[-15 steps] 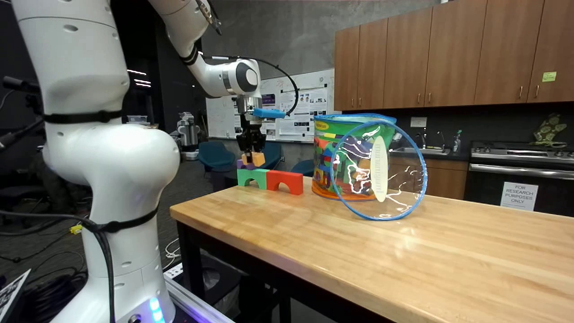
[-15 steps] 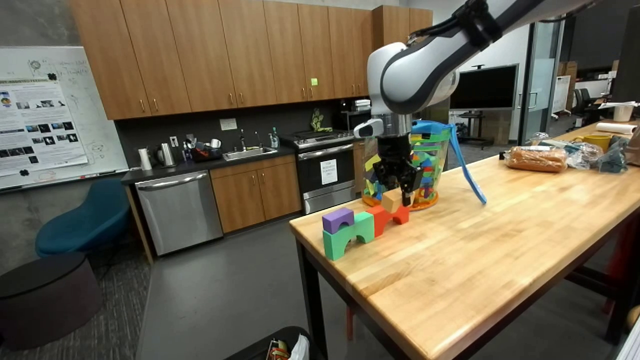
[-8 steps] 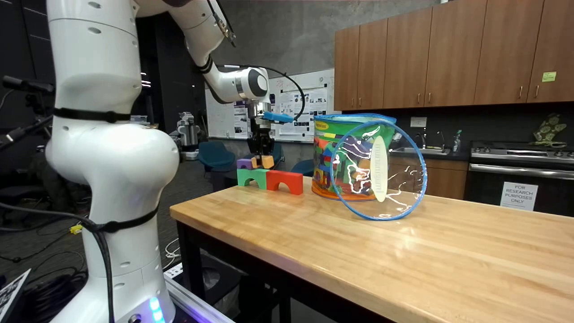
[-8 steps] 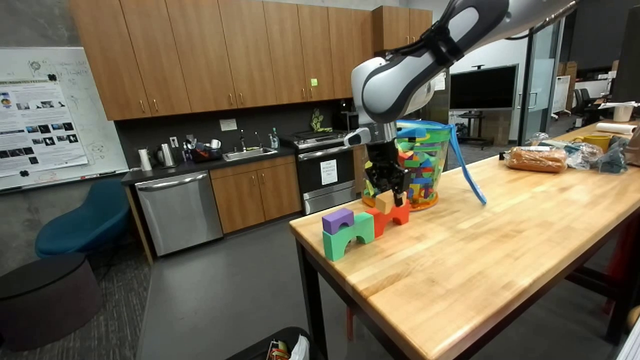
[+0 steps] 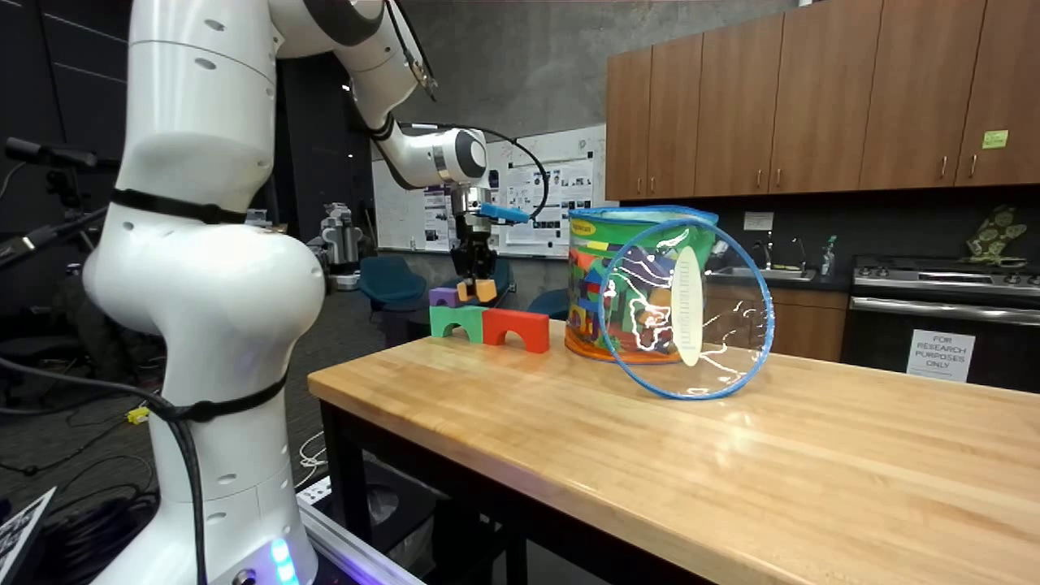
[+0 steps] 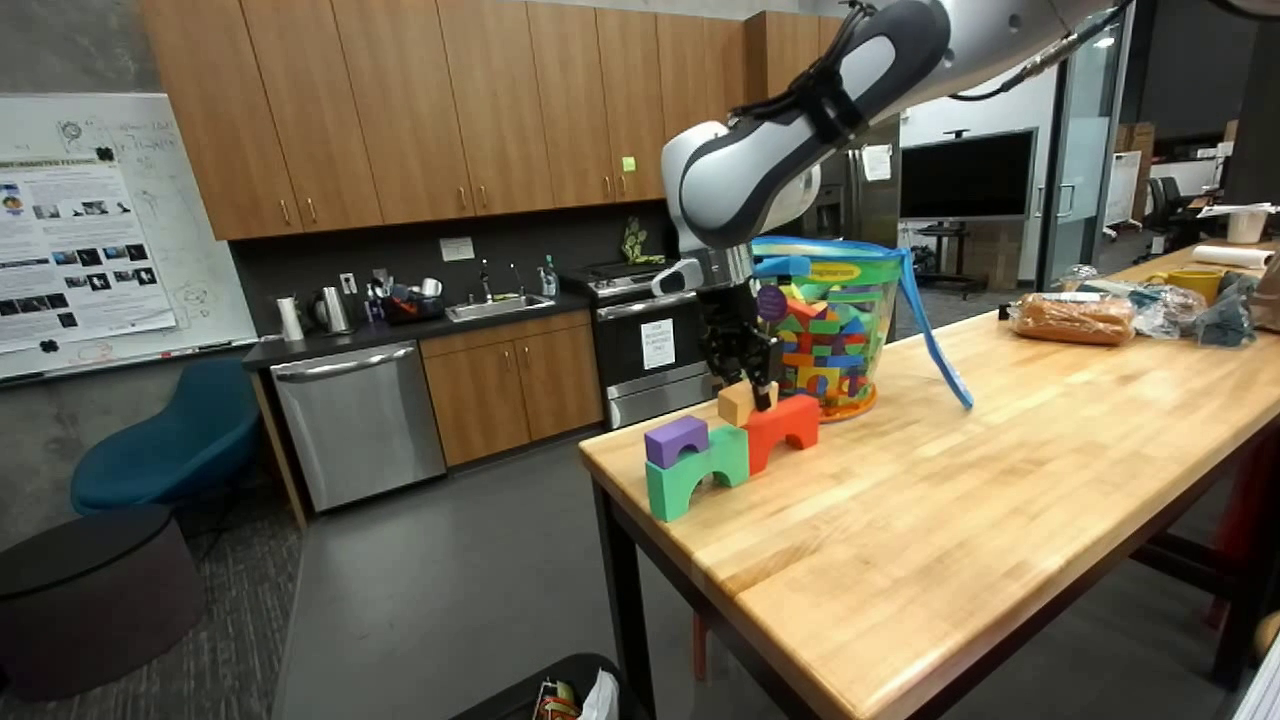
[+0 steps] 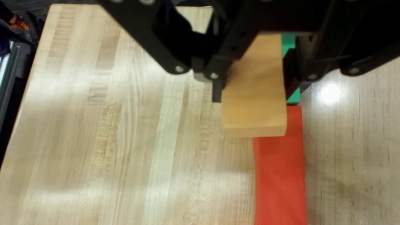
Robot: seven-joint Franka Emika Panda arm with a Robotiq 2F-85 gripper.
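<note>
My gripper point(image 7: 253, 90) is shut on an orange-tan block point(image 7: 254, 106), with a dark finger on each side of it. In both exterior views the gripper point(image 5: 471, 286) point(image 6: 750, 395) holds the block point(image 5: 486, 290) point(image 6: 736, 403) near the seam of two arches. A green arch point(image 5: 442, 314) point(image 6: 728, 455) and a red arch point(image 5: 530, 327) point(image 6: 790, 416) stand end to end on the table. In the wrist view the block partly covers the red arch point(image 7: 281, 178) and the green arch point(image 7: 293, 97). A small purple arch point(image 5: 444, 296) point(image 6: 676, 436) sits on the green arch's far end. I cannot tell whether the block touches the arches.
A clear bag of coloured blocks point(image 5: 585, 305) point(image 6: 835, 345) stands close behind the red arch. Its clear round lid with a blue rim point(image 5: 687, 305) hangs open onto the wooden table point(image 5: 569, 439). Wrapped bread point(image 6: 1075, 320) and a yellow mug point(image 6: 1195, 280) lie farther along.
My gripper, still holding the orange-tan block, has moved over the arches and away from the robot base. The arches have not moved.
</note>
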